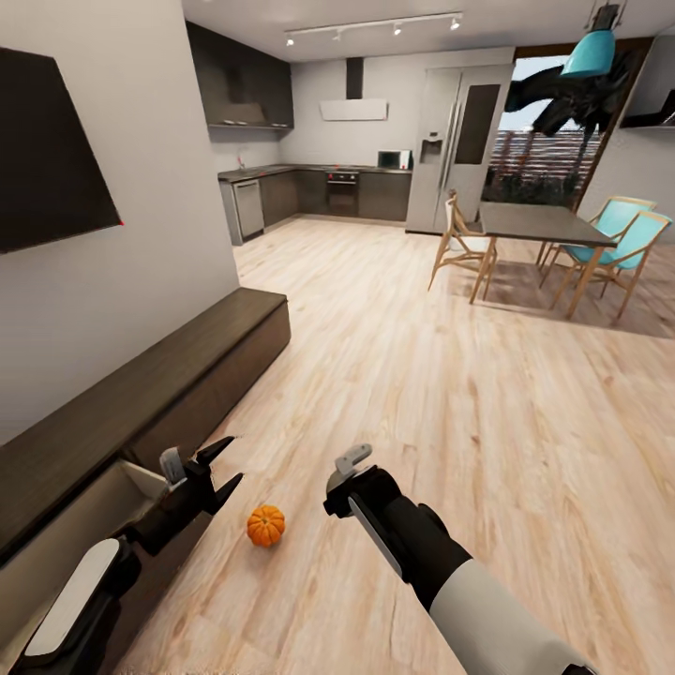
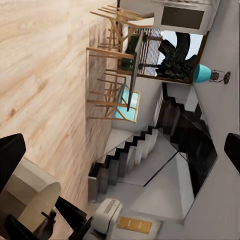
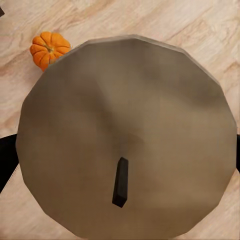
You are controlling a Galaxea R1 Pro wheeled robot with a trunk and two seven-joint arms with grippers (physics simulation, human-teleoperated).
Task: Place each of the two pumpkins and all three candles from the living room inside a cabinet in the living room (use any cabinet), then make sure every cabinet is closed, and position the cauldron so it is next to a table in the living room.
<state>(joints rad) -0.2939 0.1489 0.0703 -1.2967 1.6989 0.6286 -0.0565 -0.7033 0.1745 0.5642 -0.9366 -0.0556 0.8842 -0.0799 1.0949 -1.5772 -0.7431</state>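
Living room with a light plank floor [image 1: 394, 375], open at the far end to a kitchen. On the left wall, a black screen [image 1: 47, 150]. Below it, along the same wall, the long dark cabinet [image 1: 169, 375], with one drawer [image 1: 84, 502] pulled out at its near end, pale inside.

Just beside that drawer's outer corner, over the floor: the left gripper [image 1: 214, 469], fingers spread wide and holding nothing. In the left wrist view, one dark fingertip [image 2: 10, 155] at each side edge, with an open gap between.

On the floor between the two arms and clear of both: one small orange pumpkin [image 1: 265, 525], upright, stem up, near the cabinet front but not touching it.

Further right, the right gripper [image 1: 349, 464], clasped around a pale grey-beige candle [image 3: 125, 135]. From the right wrist camera, seen end-on with its short black wick [image 3: 120, 182], a dark finger at either flank, the pumpkin [image 3: 49, 48] peeking past its rim.

Far right, well away: a dining table [image 1: 539, 225] with wooden and teal chairs.
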